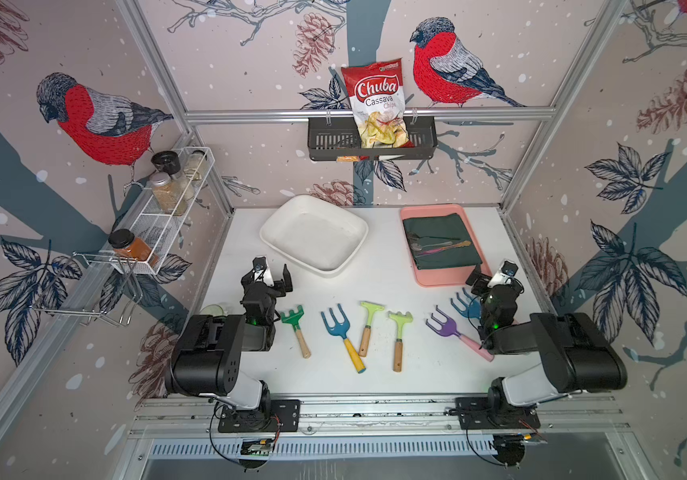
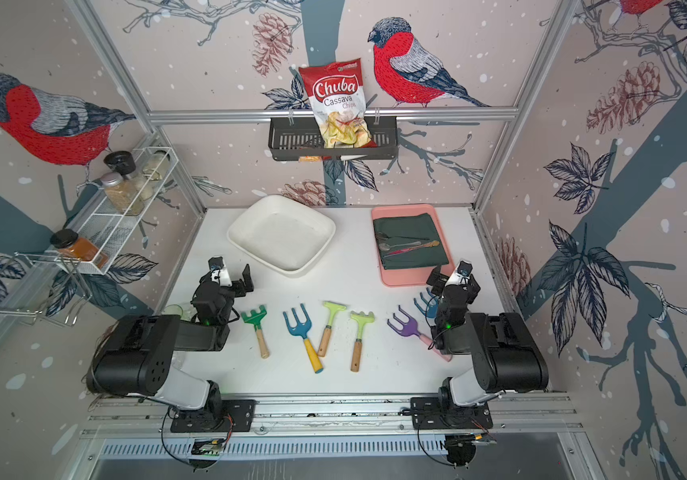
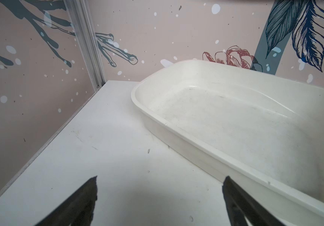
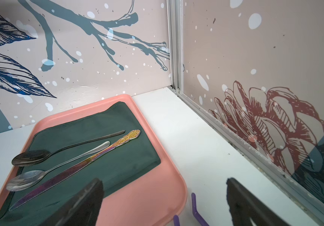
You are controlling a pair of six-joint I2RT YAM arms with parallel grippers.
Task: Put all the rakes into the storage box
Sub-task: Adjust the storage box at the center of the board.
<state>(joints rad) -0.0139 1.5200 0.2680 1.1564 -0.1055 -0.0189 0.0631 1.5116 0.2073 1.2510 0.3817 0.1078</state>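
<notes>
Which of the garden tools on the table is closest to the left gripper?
The dark green rake with the wooden handle, at the row's end beside the left gripper. The other tools are lighter green, blue or purple and lie farther off.

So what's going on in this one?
Nothing is picked up yet. The left arm and right arm hover with jaws open and empty. The storage box stands empty at the back, while the green rake and two lime rakes lie in a row with the forks on the table.
</notes>
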